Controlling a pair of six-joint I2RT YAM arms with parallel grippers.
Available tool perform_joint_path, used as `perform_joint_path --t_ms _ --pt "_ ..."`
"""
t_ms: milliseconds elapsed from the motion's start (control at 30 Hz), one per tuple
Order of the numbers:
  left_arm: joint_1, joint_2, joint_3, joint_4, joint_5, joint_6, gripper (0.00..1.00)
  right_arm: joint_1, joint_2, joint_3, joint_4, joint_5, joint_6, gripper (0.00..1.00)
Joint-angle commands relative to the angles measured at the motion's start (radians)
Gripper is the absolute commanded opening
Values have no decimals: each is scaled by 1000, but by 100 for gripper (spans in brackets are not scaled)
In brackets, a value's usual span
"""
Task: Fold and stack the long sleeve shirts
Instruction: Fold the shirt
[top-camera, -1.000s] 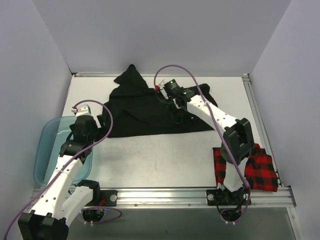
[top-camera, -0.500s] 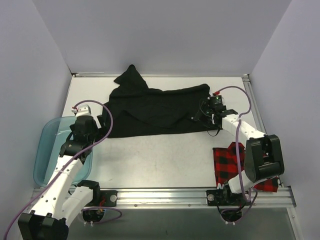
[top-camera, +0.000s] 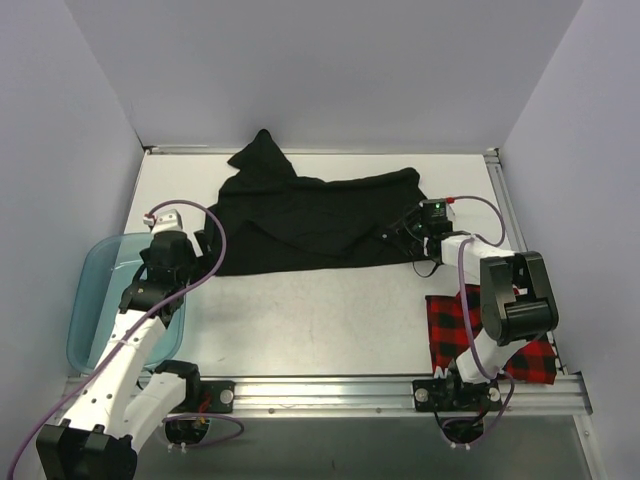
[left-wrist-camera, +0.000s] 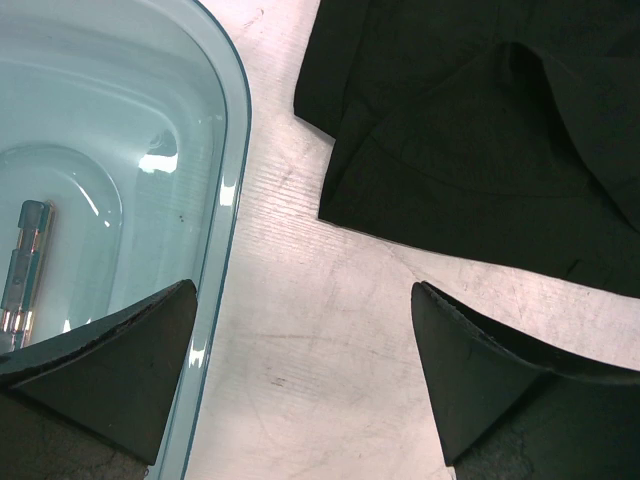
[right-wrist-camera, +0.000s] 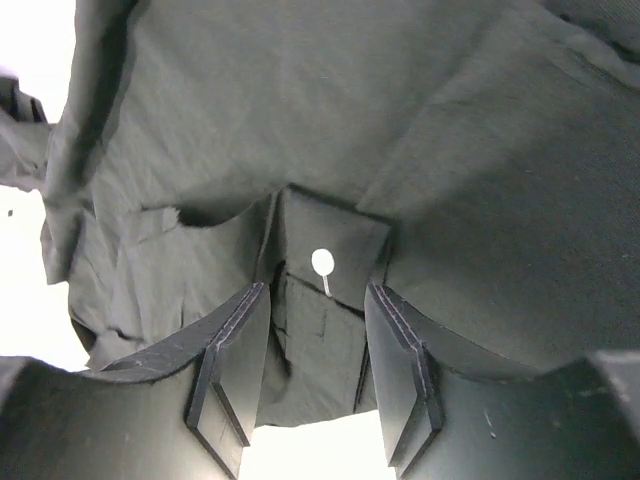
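**Right arm shifting to the sleeve end; jaws narrowing on the cuff**

We are seeing the right arm swing off the middle of the black shirt (top-camera: 300, 215) and come down at that shirt's right edge, low over the cloth. The right gripper (right-wrist-camera: 316, 325) is narrowing as it arrives. The shirt itself is not shifting; it is lying spread and rumpled, unfolded. We are reading this as the opening of a fold: a corner is being taken, and no cloth is being carried over yet.

The right wrist view is showing the two fingers (right-wrist-camera: 235, 350) standing either side of a cuff-like flap (right-wrist-camera: 335, 300) carrying a white button (right-wrist-camera: 322, 261), with the flap lying in the gap between them. The jaws are sitting roughly half-closed. We cannot tell whether the pads are pinching the cloth or only bracketing it.

The left gripper (left-wrist-camera: 305, 395) is hanging wide open and holding nothing, just off the black shirt's near-left corner, beside the rim of the teal tub (left-wrist-camera: 228, 190).

The red-and-black check shirt (top-camera: 530, 350) is lying near and to the right of the black shirt, apart from it, so stacking is still waiting.
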Motion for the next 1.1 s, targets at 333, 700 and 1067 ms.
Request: perform_joint_path --t_ms 333,700,1067 --pt "8 0 5 39 10 -5 97 -12 31 -60 85 44 148 46" --pt "7 0 5 38 9 -4 97 -25 71 -62 156 21 186 31" --pt "8 0 3 39 9 -4 98 -29 80 -57 171 10 194 24"
